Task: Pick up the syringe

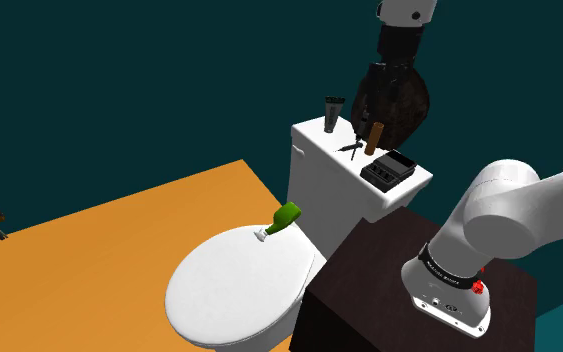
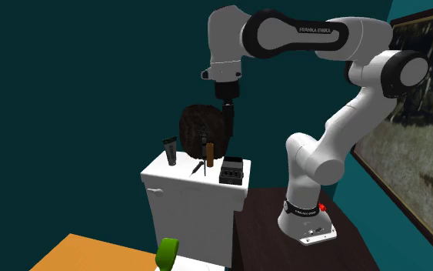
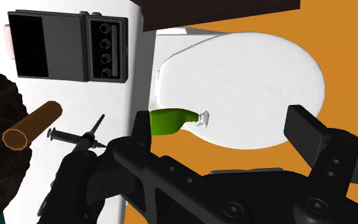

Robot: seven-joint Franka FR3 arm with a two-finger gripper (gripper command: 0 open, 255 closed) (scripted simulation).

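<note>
Two black fingers of the tool [image 3: 220, 124] stand wide apart, clamped on nothing, and it hangs above the toilet. The syringe [image 3: 75, 137] lies flat on the white tank lid [image 1: 314, 135]. In the shoulder view the syringe [image 1: 352, 148] sits at about eight o'clock from the brown stick [image 1: 374, 138], with the black box [image 1: 394, 170] at four o'clock from it and the black cup [image 1: 332, 110] at eleven. The stick's end is just beside the syringe's plunger end, and a dark shaggy lump [image 1: 399, 100] crowds in behind both.

The syringe looks thin, dark and rigid, so it is probably very light and stiff rather than soft. Its smooth round barrel could roll or skid on the slick lid if nudged from one side. The slim needle end looks like the fragile part. The mid-barrel seems the best place to grip, with the fingers set across its length and brought right down to the lid, clear of the needle, the plunger and the stick.
</note>
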